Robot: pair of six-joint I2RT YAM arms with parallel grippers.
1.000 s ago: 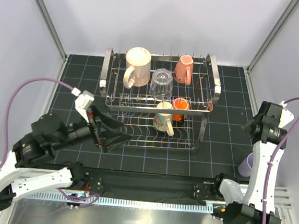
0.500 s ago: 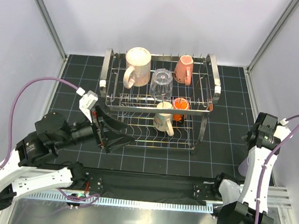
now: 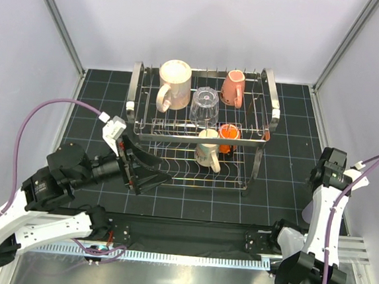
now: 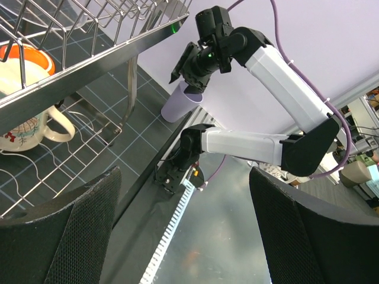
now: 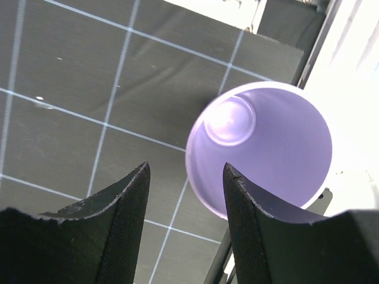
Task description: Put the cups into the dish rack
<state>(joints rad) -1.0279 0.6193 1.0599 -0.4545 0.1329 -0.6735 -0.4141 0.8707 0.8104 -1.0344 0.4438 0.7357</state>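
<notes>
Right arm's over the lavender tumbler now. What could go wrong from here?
1. The lavender tumbler stands upright at the edge of the mat; a sideways nudge may tip it or push it off.
2. The open right gripper sits off-centre, straddling one side of the rim; closing here might pinch only the wall and slip.
3. The dish rack already holds five cups, so free space looks tight.

Dish rack (image 3: 135, 91): beige-pink mug (image 3: 173, 81), glass tumbler (image 3: 205, 105), salmon-pink mug (image 3: 233, 87) on its upper tier; cream mug (image 3: 207, 150), orange cup (image 3: 228, 136) lower.
</notes>
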